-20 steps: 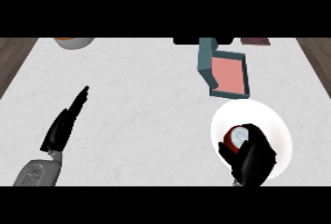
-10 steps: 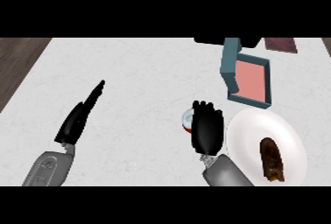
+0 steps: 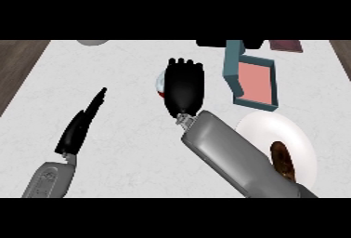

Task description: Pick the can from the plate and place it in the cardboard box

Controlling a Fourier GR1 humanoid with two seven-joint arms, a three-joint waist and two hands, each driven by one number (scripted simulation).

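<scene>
Red-and-silver can (image 3: 160, 87) is off the white plate (image 3: 264, 130), gripped in the right hand's (image 3: 184, 88) curled fingers over the tabletop (image 3: 123, 69), just left of the cardboard box (image 3: 233, 69). Only 1 step is left: placing it inside.

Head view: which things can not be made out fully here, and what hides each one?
In the head view:
can: only a sliver shows at the left of the right hand, which covers the rest.
plate: the right forearm covers its lower left part.
brown thing on the plate: partly behind the forearm; what it is cannot be told.
grey thing at the counter's far side: cut off by the view's top edge.
</scene>
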